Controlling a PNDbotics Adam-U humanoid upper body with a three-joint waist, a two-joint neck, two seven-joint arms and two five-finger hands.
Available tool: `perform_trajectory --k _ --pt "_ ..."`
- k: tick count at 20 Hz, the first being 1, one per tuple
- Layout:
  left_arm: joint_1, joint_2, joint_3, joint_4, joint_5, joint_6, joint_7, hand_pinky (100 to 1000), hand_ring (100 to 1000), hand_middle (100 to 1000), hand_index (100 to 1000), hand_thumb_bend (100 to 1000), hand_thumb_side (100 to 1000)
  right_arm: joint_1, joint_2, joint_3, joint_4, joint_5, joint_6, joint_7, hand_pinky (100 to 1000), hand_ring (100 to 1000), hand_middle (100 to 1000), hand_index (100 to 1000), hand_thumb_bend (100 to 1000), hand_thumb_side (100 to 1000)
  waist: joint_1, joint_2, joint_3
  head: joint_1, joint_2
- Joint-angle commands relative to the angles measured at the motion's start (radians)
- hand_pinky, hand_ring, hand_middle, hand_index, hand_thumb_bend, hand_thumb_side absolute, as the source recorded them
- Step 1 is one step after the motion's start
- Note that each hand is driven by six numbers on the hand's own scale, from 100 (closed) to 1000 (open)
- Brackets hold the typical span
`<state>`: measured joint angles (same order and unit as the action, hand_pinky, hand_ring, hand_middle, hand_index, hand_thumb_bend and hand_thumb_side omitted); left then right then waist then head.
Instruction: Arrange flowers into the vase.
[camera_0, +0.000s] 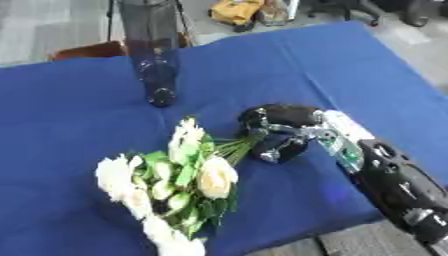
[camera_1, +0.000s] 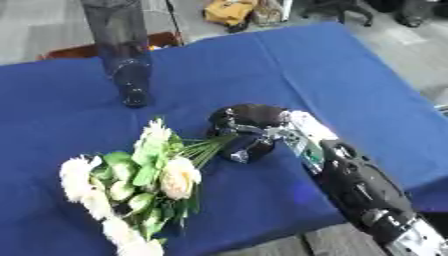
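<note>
A bunch of white and cream flowers (camera_0: 175, 180) with green leaves lies on the blue tablecloth (camera_0: 79, 110), blooms toward the lower left and stems pointing up right. My right hand (camera_0: 278, 131) comes in from the lower right, fingers curled round the green stem ends (camera_0: 234, 148). A tall dark glass vase (camera_0: 154, 55) stands upright at the back left, well apart from the flowers. My left hand shows in neither view.
The table's near edge (camera_0: 297, 245) runs along the bottom right, with grey floor beyond. A brown box (camera_0: 87, 50) stands behind the vase, and yellow items (camera_0: 236, 11) lie on the floor at the back.
</note>
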<state>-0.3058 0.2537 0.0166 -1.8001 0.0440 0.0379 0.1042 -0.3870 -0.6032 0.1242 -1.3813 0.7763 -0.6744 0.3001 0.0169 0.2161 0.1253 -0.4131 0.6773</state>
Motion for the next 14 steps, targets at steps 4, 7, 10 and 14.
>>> perform_trajectory --k 4,7,10,14 --pt "-0.005 0.006 0.003 -0.011 0.003 -0.001 -0.004 387 568 614 775 652 635 -0.012 -0.016 0.001 -0.007 0.036 0.000 -0.006 786 892 657 806 302 139 0.015 -0.002 0.004 -0.003 0.006" --pt "-0.005 0.005 0.002 -0.011 0.003 -0.001 -0.004 387 568 614 775 653 635 -0.013 -0.017 0.003 -0.009 0.058 -0.002 -0.009 787 892 670 810 299 145 0.015 -0.003 0.004 -0.003 0.007" --pt "-0.005 0.005 0.003 -0.011 0.002 -0.001 -0.004 387 569 614 775 652 635 -0.012 -0.016 0.007 -0.011 0.074 -0.004 -0.010 783 888 665 808 293 145 0.014 -0.004 0.005 -0.004 0.007" --pt "-0.004 0.004 0.002 -0.011 0.003 -0.001 -0.004 387 569 614 775 653 635 -0.012 -0.015 0.013 -0.017 0.087 -0.005 -0.010 776 878 643 798 273 148 0.013 -0.005 0.004 -0.004 0.008"
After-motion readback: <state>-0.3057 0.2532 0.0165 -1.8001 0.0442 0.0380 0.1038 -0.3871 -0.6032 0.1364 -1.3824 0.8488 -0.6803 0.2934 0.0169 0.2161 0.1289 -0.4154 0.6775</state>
